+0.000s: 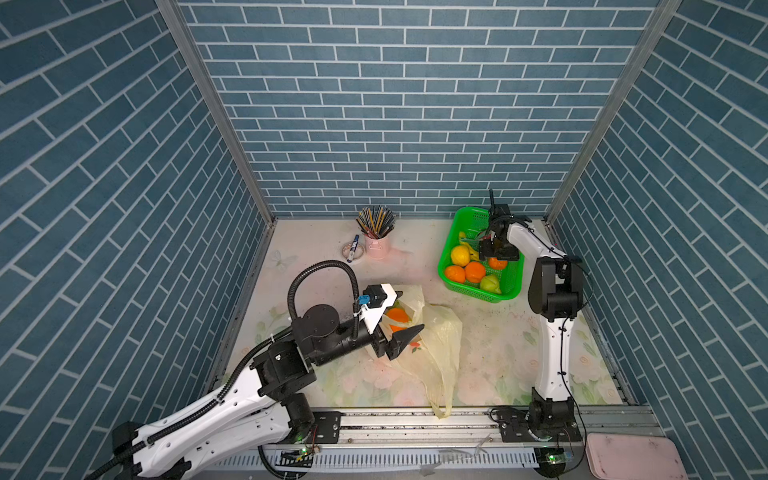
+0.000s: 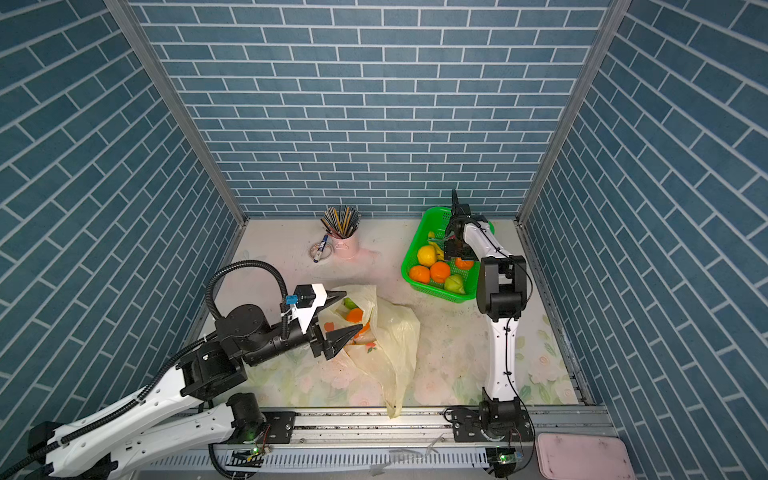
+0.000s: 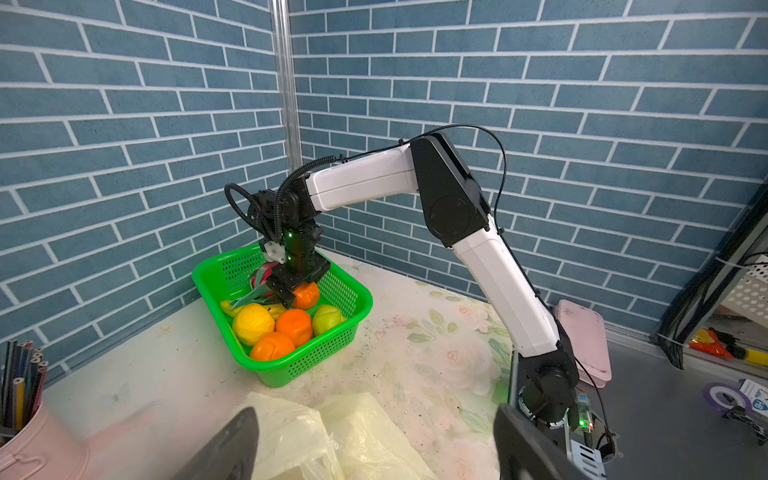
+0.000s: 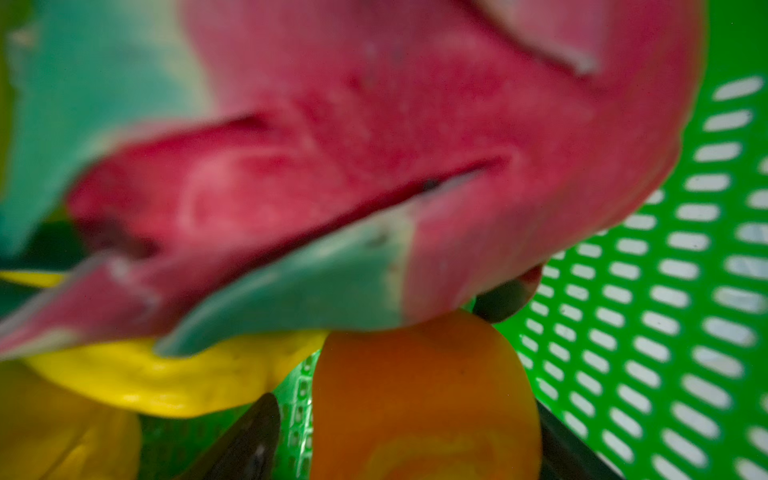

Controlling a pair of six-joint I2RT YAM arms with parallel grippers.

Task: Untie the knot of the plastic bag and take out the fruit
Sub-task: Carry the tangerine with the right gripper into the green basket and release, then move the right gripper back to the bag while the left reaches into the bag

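Top views both show the bag [image 1: 442,332] [image 2: 395,332] lying crumpled on the surface [image 1: 498,345], near the middle. One thin strip of it hangs over the front rail. Some fruit shows in the end of the bag next to the left arm: an orange one [image 2: 354,316] and a green one [image 2: 351,302]. The left fingers [image 1: 405,338] [image 2: 343,336] stand wide apart, one on each side of that end of the bag. They hold nothing. I cannot tell if they touch the bag. In the left wrist view these fingers [image 3: 232,444] sit far apart, with the pale bag [image 3: 365,419] between them.

The green basket [image 1: 509,278] [image 3: 316,357] stands at the back right of the surface, well apart from the bag. More fruit lies in it: a yellow ball [image 1: 460,254], three oranges, a green lump [image 1: 490,284] and a dragon fruit [image 3: 259,278]. The right arm bends down into the basket.

In the right wrist view the right fingers [image 4: 253,444] stand wide with an orange [image 4: 424,395] between them. A bit of green basket [image 4: 665,291] shows between one finger and the orange, so they do not squeeze it. The dragon fruit [image 4: 415,124] fills most of this view, blurry, and rests against the orange. A banana [image 4: 166,382] lies beside them.

A pink cup of pencils [image 1: 377,243] stands at the back, near the middle.
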